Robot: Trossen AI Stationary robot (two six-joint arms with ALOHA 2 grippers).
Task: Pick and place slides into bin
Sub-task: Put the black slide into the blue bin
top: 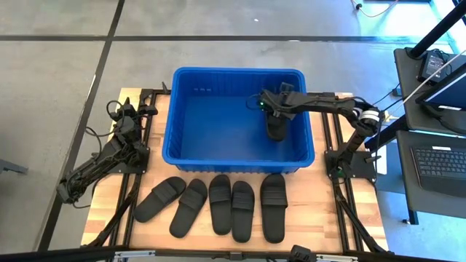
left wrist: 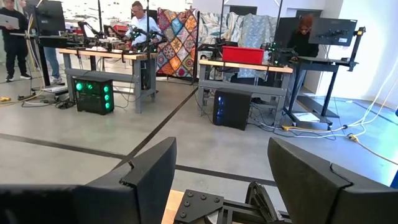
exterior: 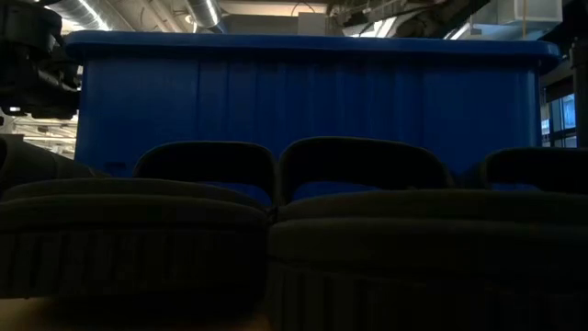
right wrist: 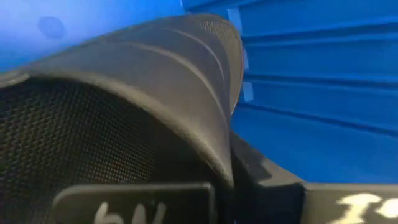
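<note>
The blue bin (top: 188,149) stands mid-table, and its near wall (exterior: 303,101) fills the low view. My right gripper (top: 272,110) reaches in over the bin's right half, shut on one black slide (top: 277,131) that hangs inside the bin. Several more black slides (top: 220,204) lie flat in a row on the wood in front of the bin; their straps (exterior: 367,161) arch up close to the low camera. My left gripper (left wrist: 217,180) stands open and empty at the table's left edge, beside the bin. My right gripper pinches the slide between its two fingers (right wrist: 134,202), at the edge of the ribbed strap (right wrist: 217,143). The fingers come slanting down from the table's right side. The slide hangs below them inside the bin; I cannot tell whether its lower end touches the bin floor.
The left part of the bin floor (top: 211,124) is bare. Black frame rails (top: 342,156) run along both sides of the table. A desk with a keyboard (top: 437,160) stands off to the right. People work at benches (left wrist: 137,43) far behind the table.
</note>
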